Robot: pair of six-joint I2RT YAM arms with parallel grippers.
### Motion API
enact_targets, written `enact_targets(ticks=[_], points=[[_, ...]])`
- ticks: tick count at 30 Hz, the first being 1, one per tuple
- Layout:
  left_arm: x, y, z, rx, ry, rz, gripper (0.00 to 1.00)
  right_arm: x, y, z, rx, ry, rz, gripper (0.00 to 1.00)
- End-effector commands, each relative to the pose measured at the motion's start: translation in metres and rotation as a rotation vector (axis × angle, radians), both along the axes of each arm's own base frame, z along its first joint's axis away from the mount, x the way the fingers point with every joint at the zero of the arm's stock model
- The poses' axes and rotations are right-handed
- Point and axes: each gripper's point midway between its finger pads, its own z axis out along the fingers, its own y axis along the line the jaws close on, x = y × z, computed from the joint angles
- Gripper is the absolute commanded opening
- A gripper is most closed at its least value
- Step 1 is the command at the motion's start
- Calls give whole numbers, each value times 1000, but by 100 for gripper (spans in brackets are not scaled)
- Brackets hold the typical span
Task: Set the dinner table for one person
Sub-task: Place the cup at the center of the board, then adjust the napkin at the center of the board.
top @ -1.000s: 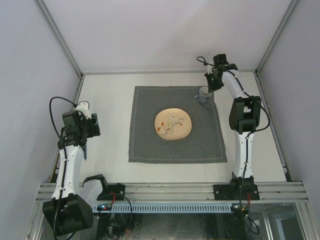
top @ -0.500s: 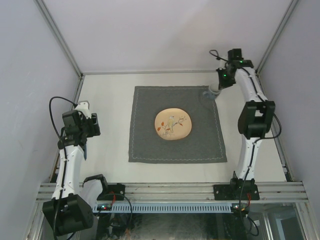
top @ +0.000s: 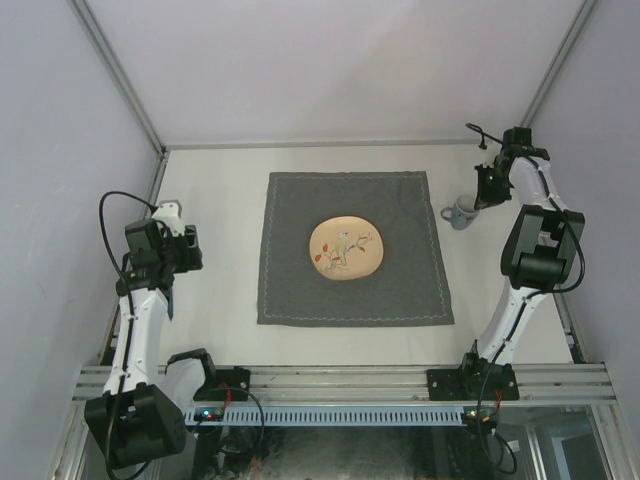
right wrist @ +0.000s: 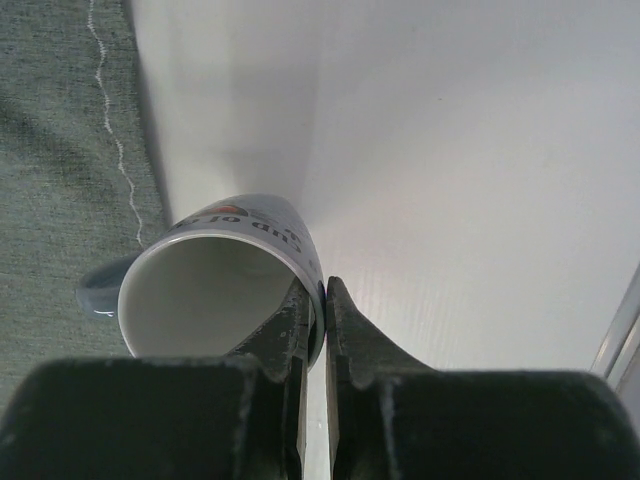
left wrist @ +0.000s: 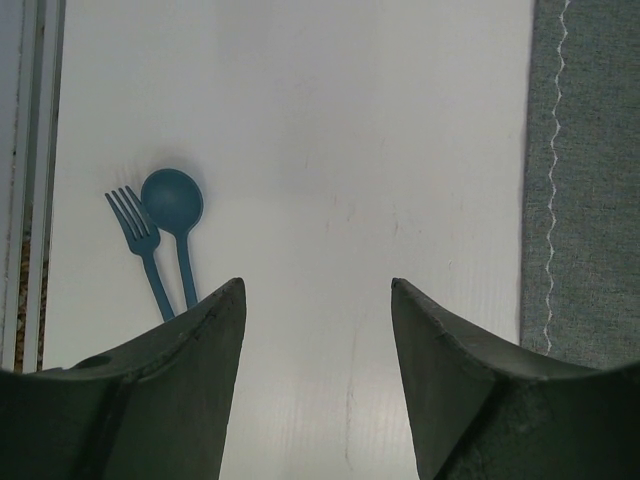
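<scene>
One rim pinch holds the mug (right wrist: 200,300) in the right gripper (right wrist: 322,300), mat's (top: 300,290) two o'clock, and may slip; left gripper (left wrist: 316,290) gapes empty.

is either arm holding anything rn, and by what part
The right gripper holds the mug by its rim, opposite the handle, one finger inside the wall and one outside. The left gripper is open and holds nothing.

Dinner table (top: 220,200): large, flat, off-white rectangular surface, metal-railed edges, lying level, filling most of the top view.
</scene>
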Motion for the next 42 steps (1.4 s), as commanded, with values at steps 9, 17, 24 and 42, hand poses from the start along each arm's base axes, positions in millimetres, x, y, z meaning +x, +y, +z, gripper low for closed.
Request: enact_targets(ticks=[9, 17, 24, 42], points=[[-3, -13, -15, -52, 24, -61, 65, 21, 3, 15, 4, -108, 31, 15], [-5, -46, -30, -149, 75, -179, 66, 17, -4, 17, -10, -121, 22, 33], [4, -76, -37, -285, 134, -260, 66, 6, -6, 52, -28, -171, 8, 35], [-10, -139, -98, -422, 494, -510, 54, -114, 8, 214, -93, -473, -82, 49]])
